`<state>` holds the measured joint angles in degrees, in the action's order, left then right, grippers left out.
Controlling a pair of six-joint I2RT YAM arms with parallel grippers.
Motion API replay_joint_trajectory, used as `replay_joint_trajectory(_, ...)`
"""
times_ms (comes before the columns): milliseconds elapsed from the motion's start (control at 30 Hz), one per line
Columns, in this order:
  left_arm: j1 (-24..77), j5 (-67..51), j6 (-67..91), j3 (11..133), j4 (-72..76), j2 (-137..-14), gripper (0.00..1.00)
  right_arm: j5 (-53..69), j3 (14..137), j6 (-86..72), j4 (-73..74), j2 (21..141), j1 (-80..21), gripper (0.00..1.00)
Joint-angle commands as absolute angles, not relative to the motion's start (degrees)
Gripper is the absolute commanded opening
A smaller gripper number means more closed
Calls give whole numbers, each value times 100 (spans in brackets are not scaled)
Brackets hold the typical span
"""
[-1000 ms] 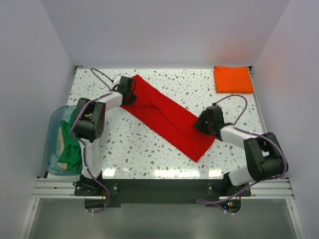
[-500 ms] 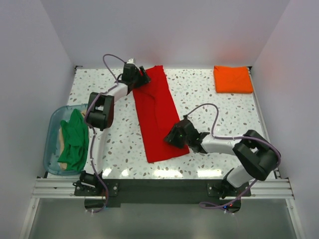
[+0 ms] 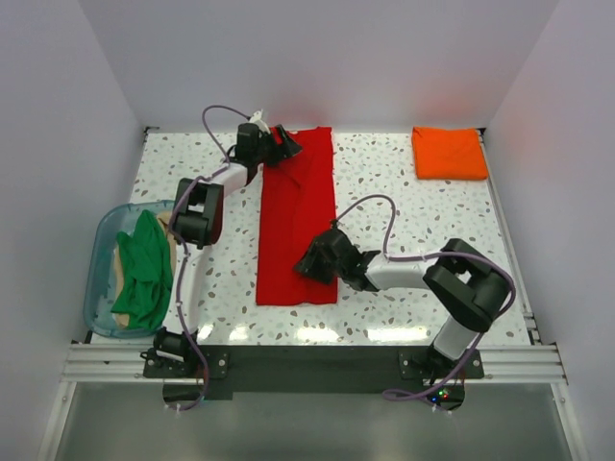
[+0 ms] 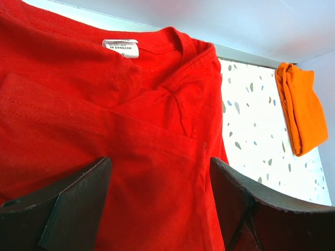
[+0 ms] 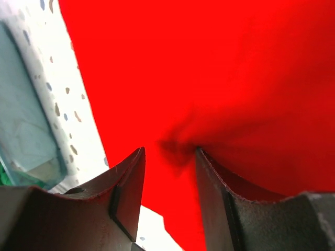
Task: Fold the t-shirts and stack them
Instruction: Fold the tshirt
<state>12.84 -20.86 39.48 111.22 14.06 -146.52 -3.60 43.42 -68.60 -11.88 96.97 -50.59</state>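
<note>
— What has changed since a second ago?

— The red t-shirt (image 3: 294, 226) lay slantwise then, far left to near right; now it is a long folded strip running straight from the far edge of the table (image 3: 413, 206) toward the near one, a little left of the middle; the right arm has swung in from the right side along with the strip's near end.

— And the claws?

— The left gripper (image 4: 159, 162) was closed at the far end; now its jaws stand wide apart over the collar and hold nothing; the white neck label (image 4: 120, 47) lies just beyond them. The right gripper (image 5: 168, 157) has its jaws part-way apart, tips at a dark pucker in the red cloth about midway across the strip, near its near end; whether they pinch it I cannot tell.

— Edges and room?

— The collar end reaches the far edge by the back wall; the near hem stops short of the near edge. Right of the strip a broad bare stretch of table, crossed by the right arm, runs up to the orange t-shirt (image 3: 449, 152), folded in the far right corner. Left of the strip the gap is narrower, with the left arm over it; the tub (image 3: 96, 293) at the left edge holds the green t-shirt (image 3: 144, 274).
</note>
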Motion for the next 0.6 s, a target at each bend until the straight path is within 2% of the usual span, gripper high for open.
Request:
replay_joint_trajectory(0, 1195, -2417, 4052, 11381, 1380, -14652, 81, -931, 4386, -6601, -836, 9194, -5054, 47)
replay_joint_trajectory(133, 1178, -2645, 4052, 11549, 1450, -14380, 81, -1072, 4456, -6162, -414, 8702, -5054, 47)
replay_joint_trajectory(300, 1143, -2611, 3894, 11137, 1511, -13265, 82, -1396, 4641, -5441, 631, 7946, -5045, 49)
replay_joint_trajectory(467, 1151, -1812, 4086, 9153, 1547, -11405, 80, -1512, 4544, -5010, 1362, 7472, -5045, 49)
replay_joint_trajectory(567, 1247, -1276, 4438, 7606, 1372, -10228, 73, -1424, 4351, -4913, 1450, 7278, -5027, 49)
